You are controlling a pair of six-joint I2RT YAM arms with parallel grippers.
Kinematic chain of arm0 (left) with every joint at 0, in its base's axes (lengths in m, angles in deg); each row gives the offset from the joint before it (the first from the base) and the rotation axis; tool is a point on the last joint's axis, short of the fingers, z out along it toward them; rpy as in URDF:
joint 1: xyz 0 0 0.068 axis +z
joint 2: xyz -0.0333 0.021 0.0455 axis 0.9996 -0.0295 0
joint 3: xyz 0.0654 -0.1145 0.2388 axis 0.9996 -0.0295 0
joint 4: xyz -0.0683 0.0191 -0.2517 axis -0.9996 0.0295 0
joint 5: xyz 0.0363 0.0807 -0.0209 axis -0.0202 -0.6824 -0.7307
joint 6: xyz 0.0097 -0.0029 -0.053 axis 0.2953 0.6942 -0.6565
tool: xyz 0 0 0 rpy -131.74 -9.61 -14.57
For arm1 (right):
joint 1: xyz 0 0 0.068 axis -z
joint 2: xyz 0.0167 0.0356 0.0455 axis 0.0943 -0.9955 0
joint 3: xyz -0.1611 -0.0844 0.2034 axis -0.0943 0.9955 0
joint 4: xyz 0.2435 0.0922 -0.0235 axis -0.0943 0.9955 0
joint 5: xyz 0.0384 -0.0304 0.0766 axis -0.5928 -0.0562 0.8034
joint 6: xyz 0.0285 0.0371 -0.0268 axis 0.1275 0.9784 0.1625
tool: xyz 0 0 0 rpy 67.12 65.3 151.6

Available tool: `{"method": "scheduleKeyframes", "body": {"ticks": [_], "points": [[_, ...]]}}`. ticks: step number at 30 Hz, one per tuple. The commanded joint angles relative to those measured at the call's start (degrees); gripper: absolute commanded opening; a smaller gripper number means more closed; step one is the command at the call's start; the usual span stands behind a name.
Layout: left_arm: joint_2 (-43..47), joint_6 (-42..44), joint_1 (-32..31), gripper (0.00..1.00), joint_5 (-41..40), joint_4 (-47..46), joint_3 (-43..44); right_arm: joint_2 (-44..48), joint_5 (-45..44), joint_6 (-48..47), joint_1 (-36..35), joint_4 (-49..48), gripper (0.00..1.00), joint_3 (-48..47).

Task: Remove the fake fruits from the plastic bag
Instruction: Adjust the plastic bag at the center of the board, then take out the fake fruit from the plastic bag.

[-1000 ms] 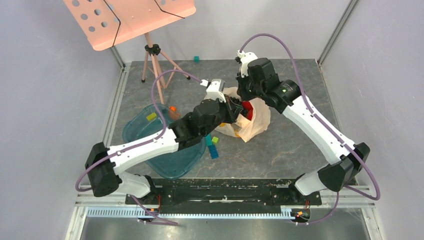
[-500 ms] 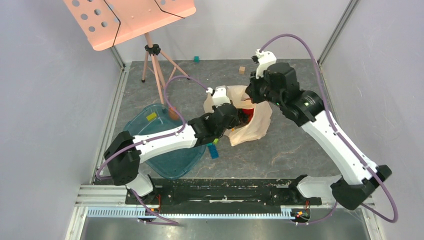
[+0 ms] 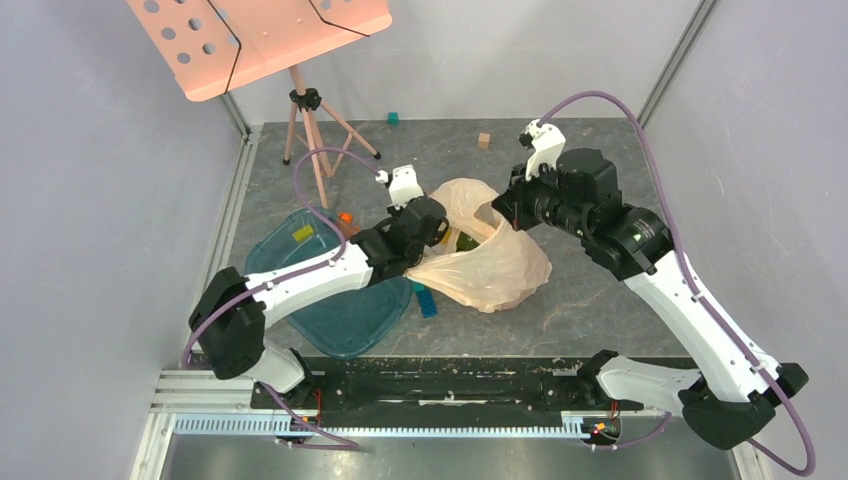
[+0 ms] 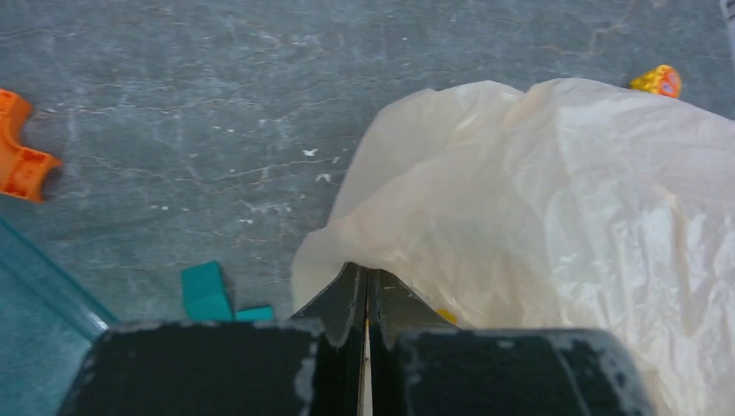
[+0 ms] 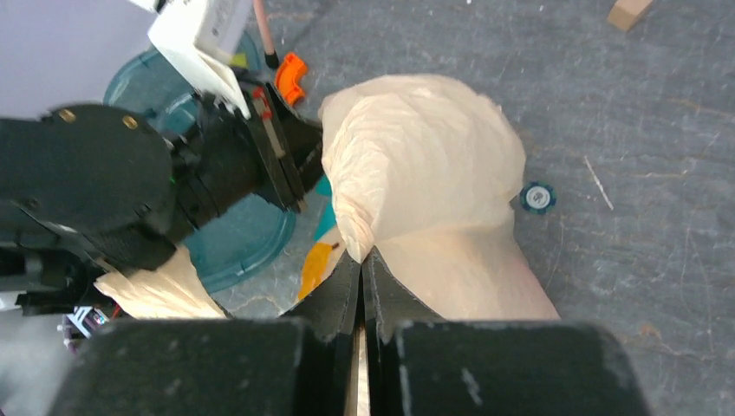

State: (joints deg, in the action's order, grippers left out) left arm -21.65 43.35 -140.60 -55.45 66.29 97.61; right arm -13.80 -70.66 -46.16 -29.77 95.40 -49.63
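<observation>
— Where is your plastic bag (image 3: 495,268)?
— Mid-bench (image 3: 580,300), held by both grippers. The left gripper (image 4: 365,279) has its jaws clamped on the bag's edge at 10 o'clock. The right gripper (image 5: 361,258) has its jaws pinched on a fold at 12.
— The fruits?
— Some green and yellow shows in the bag's open mouth in the top external view. Your left wrist view alone shows a yellow-orange toy (image 4: 656,81) beyond the bag, and your right wrist view alone shows a blue disc (image 5: 536,198) beside it.

Peach-beige plastic bag (image 3: 495,270), teal tray (image 3: 340,325)
</observation>
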Motion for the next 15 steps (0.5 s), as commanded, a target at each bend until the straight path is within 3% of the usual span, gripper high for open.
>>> {"method": "scheduleKeyframes", "body": {"ticks": [1,5,11,15], "points": [[5.5,4.0,1.0,0.02,0.2,0.6,-1.8,1.5,0.6,0.8,0.0,-3.2,0.00,4.1],[12.5,5.6,1.0,0.02,6.5,0.5,-4.6,2.5,-3.0,1.5,0.0,-5.7,0.00,8.6],[19.0,5.2,-0.1,0.02,20.8,-1.8,-10.0,3.0,-0.1,2.4,0.0,-10.3,0.00,11.0],[19.7,5.3,-4.0,0.02,23.1,-5.5,-12.9,2.3,4.2,2.6,0.0,-12.1,0.00,10.4]]}}
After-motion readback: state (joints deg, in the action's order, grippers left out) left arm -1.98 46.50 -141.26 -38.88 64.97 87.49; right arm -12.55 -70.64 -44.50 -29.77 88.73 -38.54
